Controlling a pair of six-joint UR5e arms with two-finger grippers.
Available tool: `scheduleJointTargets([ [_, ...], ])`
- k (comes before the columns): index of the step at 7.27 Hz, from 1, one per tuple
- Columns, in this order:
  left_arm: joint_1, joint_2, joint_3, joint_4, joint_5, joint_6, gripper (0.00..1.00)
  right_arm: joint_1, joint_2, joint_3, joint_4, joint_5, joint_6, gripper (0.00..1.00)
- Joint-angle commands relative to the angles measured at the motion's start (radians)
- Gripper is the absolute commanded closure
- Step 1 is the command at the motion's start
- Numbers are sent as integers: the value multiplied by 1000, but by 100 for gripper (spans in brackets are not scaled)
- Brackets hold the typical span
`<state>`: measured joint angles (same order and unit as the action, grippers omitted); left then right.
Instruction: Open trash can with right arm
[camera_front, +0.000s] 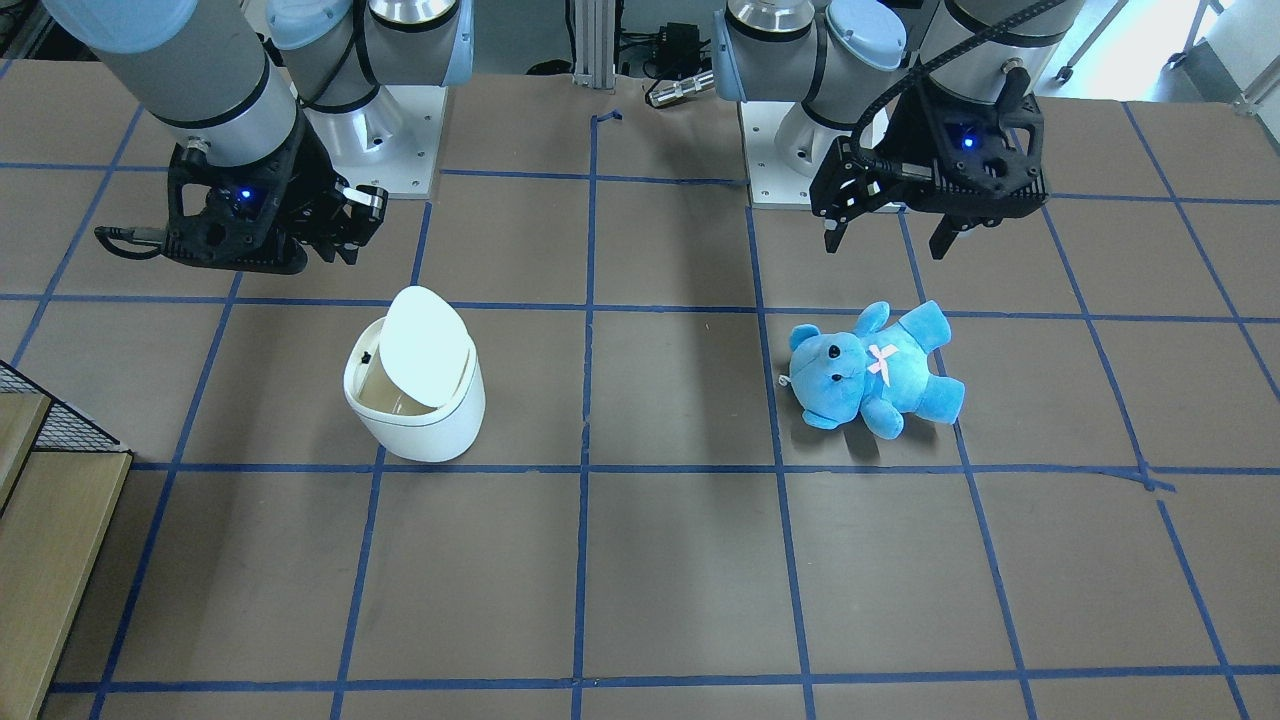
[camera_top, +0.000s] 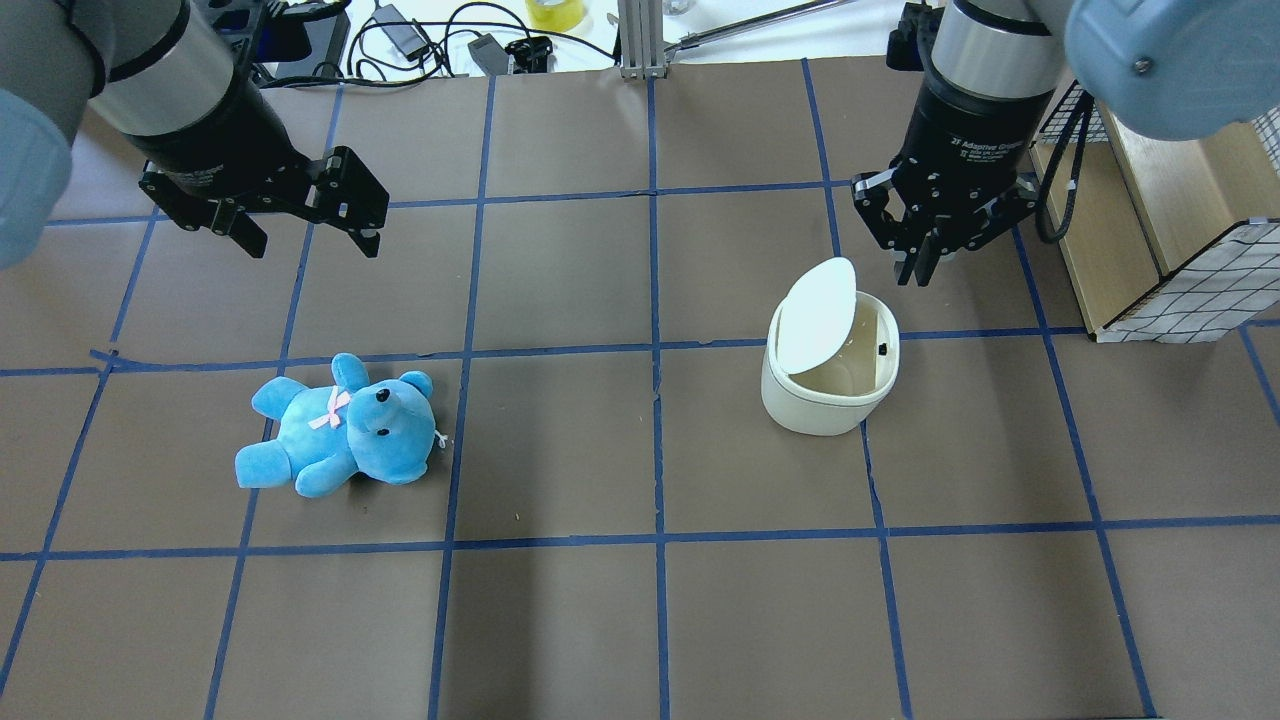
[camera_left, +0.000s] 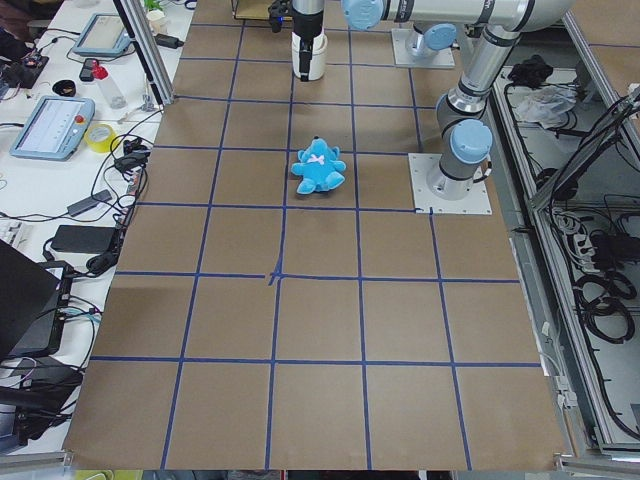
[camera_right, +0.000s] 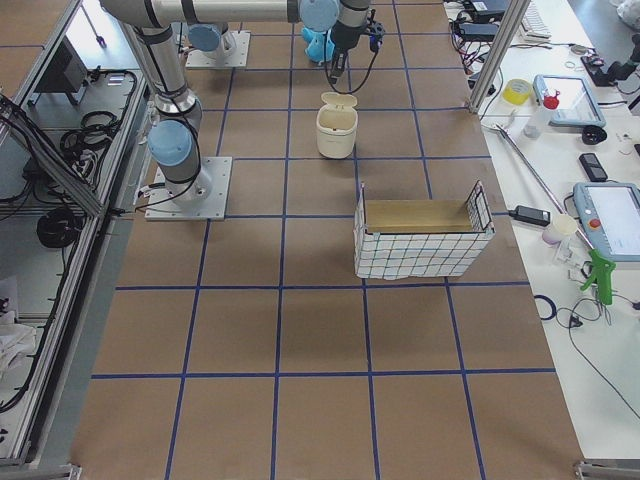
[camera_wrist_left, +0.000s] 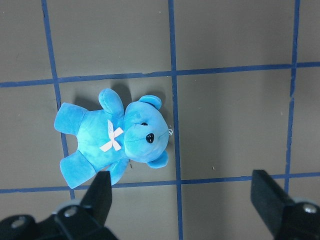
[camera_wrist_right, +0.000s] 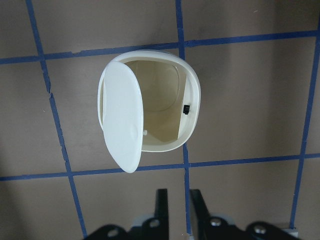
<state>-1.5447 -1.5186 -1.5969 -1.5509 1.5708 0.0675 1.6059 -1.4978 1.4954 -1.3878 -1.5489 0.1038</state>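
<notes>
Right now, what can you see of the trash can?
The trash can is a small white rounded-square plastic bin, upright on the brown table. Its flat white lid is tipped up, open, baring a beige, seemingly empty inside and a small black catch at the rim. Nothing touches it; the right hand hovers just beyond, apart.

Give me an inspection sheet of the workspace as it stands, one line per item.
Surface: brown table, blue tape grid.
Job's things: white bin upright, lid tipped up, inside showing.
Clutter: blue teddy on its back, apart from the bin; wire basket on the table.
Pincers: left pincer open, empty, near the teddy; right pincer nearly shut, empty, beside the bin, not touching it.
Cables: thin black cable looping off the right arm; loose leads past the far edge.
Surroundings: tablets and tape roll on a side bench.
</notes>
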Motion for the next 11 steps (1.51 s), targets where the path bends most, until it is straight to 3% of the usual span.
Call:
scheduleJointTargets([
  [1,0,0,0,0,0,0,0,-1,1,-38,7,-2,-9,0],
  [5,0,0,0,0,0,0,0,-59,4,-40,-20,-2,-272,0],
  [11,0,0,0,0,0,0,0,-80,-15,-34,-27,-5,-119,0],
])
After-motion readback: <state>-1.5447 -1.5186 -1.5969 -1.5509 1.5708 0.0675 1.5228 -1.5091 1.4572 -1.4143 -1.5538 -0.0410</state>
